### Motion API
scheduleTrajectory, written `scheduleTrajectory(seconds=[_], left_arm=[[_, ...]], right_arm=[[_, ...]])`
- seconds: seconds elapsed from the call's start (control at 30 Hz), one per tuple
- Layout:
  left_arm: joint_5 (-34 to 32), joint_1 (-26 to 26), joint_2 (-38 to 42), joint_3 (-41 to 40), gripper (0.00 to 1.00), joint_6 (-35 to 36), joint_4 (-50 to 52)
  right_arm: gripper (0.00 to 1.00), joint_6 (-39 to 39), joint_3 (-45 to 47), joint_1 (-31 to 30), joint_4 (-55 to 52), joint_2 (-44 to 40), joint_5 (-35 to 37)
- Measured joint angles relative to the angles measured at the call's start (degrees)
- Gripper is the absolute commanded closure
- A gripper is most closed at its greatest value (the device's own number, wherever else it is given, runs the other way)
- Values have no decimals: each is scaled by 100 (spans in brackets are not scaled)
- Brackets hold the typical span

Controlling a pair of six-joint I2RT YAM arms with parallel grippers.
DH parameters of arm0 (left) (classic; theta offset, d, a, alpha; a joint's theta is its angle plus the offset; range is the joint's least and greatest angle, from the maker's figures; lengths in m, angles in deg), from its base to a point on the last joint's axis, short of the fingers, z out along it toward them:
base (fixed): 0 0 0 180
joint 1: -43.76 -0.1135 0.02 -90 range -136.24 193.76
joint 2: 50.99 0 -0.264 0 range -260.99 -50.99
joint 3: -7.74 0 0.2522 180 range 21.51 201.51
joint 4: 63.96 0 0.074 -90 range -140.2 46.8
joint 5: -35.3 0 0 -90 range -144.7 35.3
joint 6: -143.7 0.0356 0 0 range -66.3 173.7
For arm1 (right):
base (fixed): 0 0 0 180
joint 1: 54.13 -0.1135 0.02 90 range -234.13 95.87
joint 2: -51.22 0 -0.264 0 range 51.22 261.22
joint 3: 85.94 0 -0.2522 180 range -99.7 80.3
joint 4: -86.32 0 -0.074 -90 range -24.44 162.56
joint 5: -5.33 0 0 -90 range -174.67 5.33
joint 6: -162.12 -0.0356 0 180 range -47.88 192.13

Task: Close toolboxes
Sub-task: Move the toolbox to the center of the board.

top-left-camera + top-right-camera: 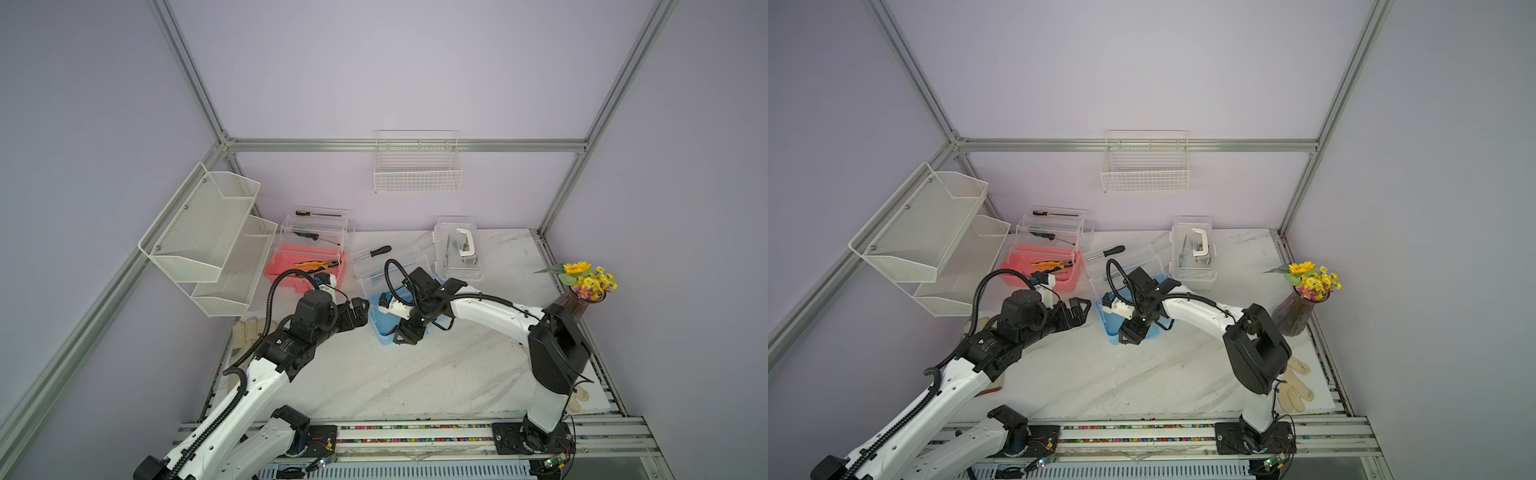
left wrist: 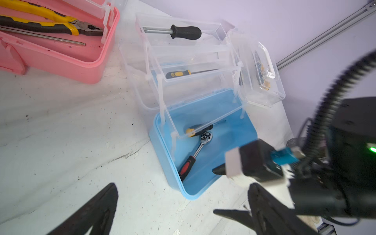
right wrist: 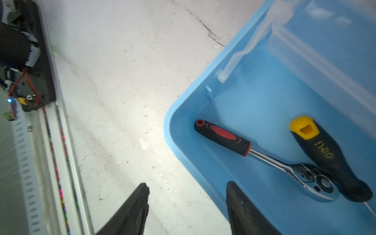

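One ratchet (image 3: 262, 155), blue toolbox (image 3: 254, 101), wrist views

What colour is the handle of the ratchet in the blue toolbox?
Ratchet handle: black with a red insert, clearest in the right wrist view.

Three toolboxes (image 1: 282, 266) (image 1: 382, 334) (image 1: 457, 268), two gloves (image 1: 1296, 388) (image 1: 249, 332), one vase (image 1: 1296, 318).

Lilac walls (image 1: 374, 62), white marble tabletop (image 1: 415, 374)
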Motion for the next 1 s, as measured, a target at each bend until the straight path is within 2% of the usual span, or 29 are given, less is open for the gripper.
scheduleTrajectory(seconds=[0.13, 0.27, 0.4, 0.5, 0.57, 0.77, 1.0], left_arm=[[-46, 0, -186, 0, 0, 0, -15], [-107, -13, -326, 4, 0, 17, -39], [-144, -44, -389, 98, 0, 59, -61], [-144, -57, -415, 166, 0, 57, -133], [-140, -70, -450, 186, 0, 57, -188], [-129, -74, -505, 186, 0, 57, -212], [-107, -87, -474, 186, 0, 50, -212]], right_arm=[[31, -931, 109, -17, 192, -955, 715], [29, -2612, 155, 0, 199, -1668, 2100], [34, -4452, 691, 11, -2, -2024, 3211], [37, -5593, 1438, 24, 4, -2229, 3532], [37, -6083, 1725, 24, 24, -2225, 3613], [38, -6824, 1816, 24, 511, -1582, 3661], [39, -7031, 1652, 20, 988, -986, 3648]])
